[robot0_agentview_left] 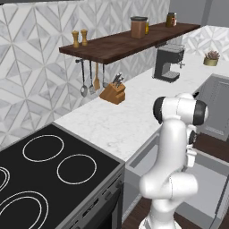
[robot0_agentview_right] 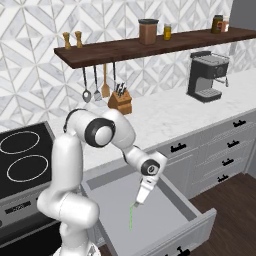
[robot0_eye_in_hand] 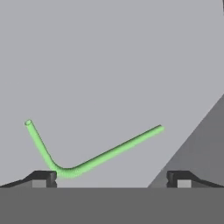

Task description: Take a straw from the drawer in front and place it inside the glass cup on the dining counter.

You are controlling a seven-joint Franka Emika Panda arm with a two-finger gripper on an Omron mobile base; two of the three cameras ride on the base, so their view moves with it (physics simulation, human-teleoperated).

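Drawer (robot0_agentview_right: 150,210) is pulled wide open below the marble worktop (robot0_agentview_right: 165,117), arm reaching down into it. Gripper (robot0_agentview_right: 136,202) sits just above the drawer floor with jaws spread wide, nothing held. Straw (robot0_agentview_right: 131,217), bright green, lies on the drawer floor directly below the fingertips, running toward the drawer front in the right base view. In the hand view the straw (robot0_eye_in_hand: 94,158) shows as a bent V: bend close to the left fingertip (robot0_eye_in_hand: 43,177), one leg angling up-left, the longer leg running up-right between the two tips. Can't tell if the tip touches it. Black stove (robot0_agentview_left: 49,179) left of the drawer; coffee machine (robot0_agentview_right: 207,75) further along the worktop
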